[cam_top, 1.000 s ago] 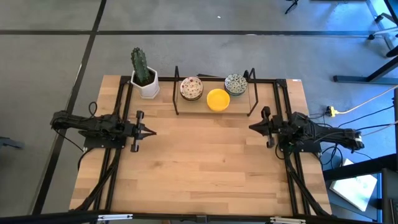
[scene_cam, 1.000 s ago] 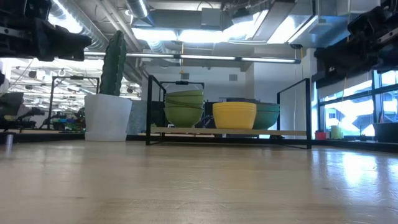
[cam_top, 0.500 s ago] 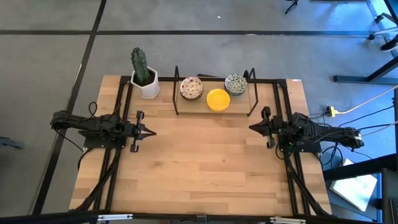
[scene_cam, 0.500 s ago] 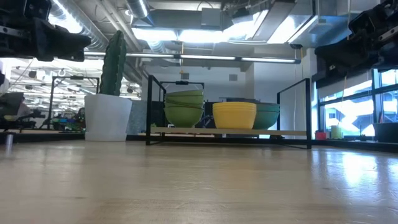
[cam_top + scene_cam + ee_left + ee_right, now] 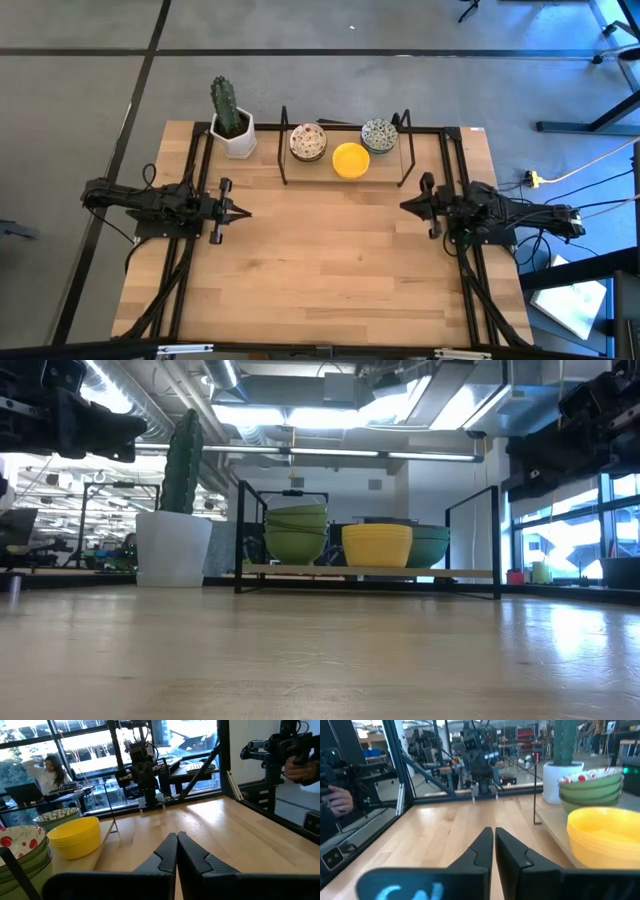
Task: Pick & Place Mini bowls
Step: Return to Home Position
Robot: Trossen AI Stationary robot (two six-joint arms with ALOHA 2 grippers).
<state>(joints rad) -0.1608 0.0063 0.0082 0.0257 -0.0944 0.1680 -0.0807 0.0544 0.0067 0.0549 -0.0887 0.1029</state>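
Note:
Three stacks of mini bowls sit on a low wooden tray inside a black wire rack (image 5: 283, 145) at the table's far edge: a red-speckled stack (image 5: 308, 142), a plain yellow stack (image 5: 350, 160) and a green-blue patterned stack (image 5: 379, 134). The low view shows the red-speckled stack (image 5: 296, 534), the yellow stack (image 5: 377, 546) and the patterned stack (image 5: 430, 546) side by side. My left gripper (image 5: 243, 211) hovers shut over the table's left side, pointing right. My right gripper (image 5: 406, 205) hovers shut over the right side, pointing left. Each is well short of the bowls.
A cactus in a white pot (image 5: 233, 132) stands left of the rack. Black frame rails (image 5: 193, 180) run along both sides of the table. The wooden tabletop (image 5: 320, 260) between the arms is bare. A person sits in front of glass beyond the table (image 5: 52, 770); a hand shows at one edge (image 5: 337, 800).

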